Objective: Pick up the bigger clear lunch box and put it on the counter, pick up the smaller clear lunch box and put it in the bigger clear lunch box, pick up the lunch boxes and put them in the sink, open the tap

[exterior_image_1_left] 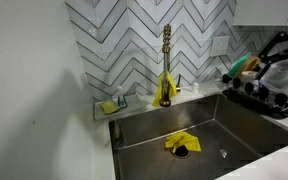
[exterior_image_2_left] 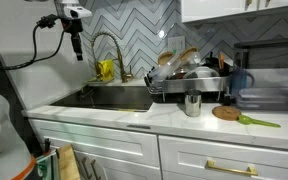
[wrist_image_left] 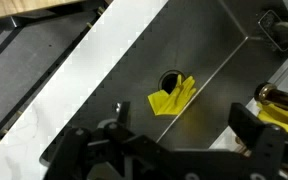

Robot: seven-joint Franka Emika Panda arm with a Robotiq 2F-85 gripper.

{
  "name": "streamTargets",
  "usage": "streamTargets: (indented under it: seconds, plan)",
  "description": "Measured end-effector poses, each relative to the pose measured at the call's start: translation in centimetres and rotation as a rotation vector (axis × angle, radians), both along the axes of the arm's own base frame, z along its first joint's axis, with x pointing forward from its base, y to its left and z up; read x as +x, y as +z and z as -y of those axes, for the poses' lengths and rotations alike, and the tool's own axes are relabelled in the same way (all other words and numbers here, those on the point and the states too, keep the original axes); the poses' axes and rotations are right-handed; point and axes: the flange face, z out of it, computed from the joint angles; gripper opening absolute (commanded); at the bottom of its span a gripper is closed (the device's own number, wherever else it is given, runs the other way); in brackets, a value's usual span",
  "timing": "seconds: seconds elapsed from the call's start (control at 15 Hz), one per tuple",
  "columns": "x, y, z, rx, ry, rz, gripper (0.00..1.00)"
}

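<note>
Largest first. The white table (exterior_image_2_left: 92, 112) framed the sink (exterior_image_1_left: 234, 125) on all sides I could see. In the wrist view its near strip (wrist_image_left: 104, 60) ran as a clean straight edge along the basin (wrist_image_left: 209, 55).

The sink was deep, with steep steel walls and a wide bare floor. The open room lay mostly toward the dish-rack side.

The dish rack (exterior_image_2_left: 184, 85) stood on the table just beside the sink's rim. It was loaded with dishes, and in an exterior view (exterior_image_1_left: 266, 92) its dark edge overhung the basin corner.

A clear lunch box (exterior_image_2_left: 269, 88) appeared to sit at the far end of the table, beyond the rack and well apart from the sink. It was too blurred for me to tell the bigger tub from the smaller.

The arm (exterior_image_2_left: 56, 18) reached in high above the sink's far end.

The tap (exterior_image_1_left: 166, 55) stood upright behind the back rim, with yellow at its base.

The pincer (exterior_image_2_left: 76, 47) hung in open air above the basin, clear of tap and wall. From the wrist view (wrist_image_left: 179, 114) its fingers were spread wide with nothing between them.

A yellow rubber glove (exterior_image_1_left: 181, 143) lay crumpled on the sink floor, touching the drain (wrist_image_left: 170, 78).

A steel cup (exterior_image_2_left: 192, 104) stood near the table's front edge, in front of the rack.
</note>
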Motion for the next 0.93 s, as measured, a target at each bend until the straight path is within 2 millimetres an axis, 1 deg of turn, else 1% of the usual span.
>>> streamTargets:
  seconds: [0.73,0.8,0.93]
  plan:
    - [0.2,0.0,0.2,-0.017,-0.013,0.003,1.0]
    - [0.8,0.0,0.5,-0.036,-0.043,0.025,1.0]
    - [3.3,0.6,1.6,-0.073,-0.104,0.141,1.0]
